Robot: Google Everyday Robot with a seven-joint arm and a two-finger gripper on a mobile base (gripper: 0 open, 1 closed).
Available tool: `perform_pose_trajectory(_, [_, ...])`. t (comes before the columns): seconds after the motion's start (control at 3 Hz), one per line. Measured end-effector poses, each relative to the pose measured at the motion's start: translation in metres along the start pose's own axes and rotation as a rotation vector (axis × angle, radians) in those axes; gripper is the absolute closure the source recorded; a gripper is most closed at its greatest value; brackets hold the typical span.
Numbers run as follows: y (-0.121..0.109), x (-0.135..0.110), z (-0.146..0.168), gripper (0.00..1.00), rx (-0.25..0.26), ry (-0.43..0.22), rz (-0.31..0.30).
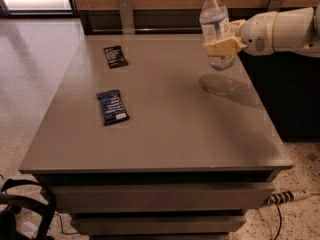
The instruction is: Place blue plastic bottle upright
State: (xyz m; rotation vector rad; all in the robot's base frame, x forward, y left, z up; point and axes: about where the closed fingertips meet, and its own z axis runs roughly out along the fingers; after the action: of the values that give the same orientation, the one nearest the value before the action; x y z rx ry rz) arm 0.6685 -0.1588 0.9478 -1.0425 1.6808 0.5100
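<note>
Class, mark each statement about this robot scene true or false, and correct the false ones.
1. The gripper grips the bottle at its lower half. True.
2. The bottle lies flat on the table. False: it is held nearly upright, cap on top, above the table's far right part.
3. Two flat packets lie on the table's left half. True.
4. The black packet lies nearer the camera than the blue packet. False: the black one lies farther back.
</note>
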Motion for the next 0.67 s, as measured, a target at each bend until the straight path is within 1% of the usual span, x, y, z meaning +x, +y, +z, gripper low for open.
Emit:
perform_pose_trajectory(0.33, [0.0038,-0.0009,0.0031,1.00,-0.059,-0.158,-0.064])
perform_pose_trajectory(0.67, [0.0092,0.0002,0.0012,1.00,-0.098,-0.228,-0.121])
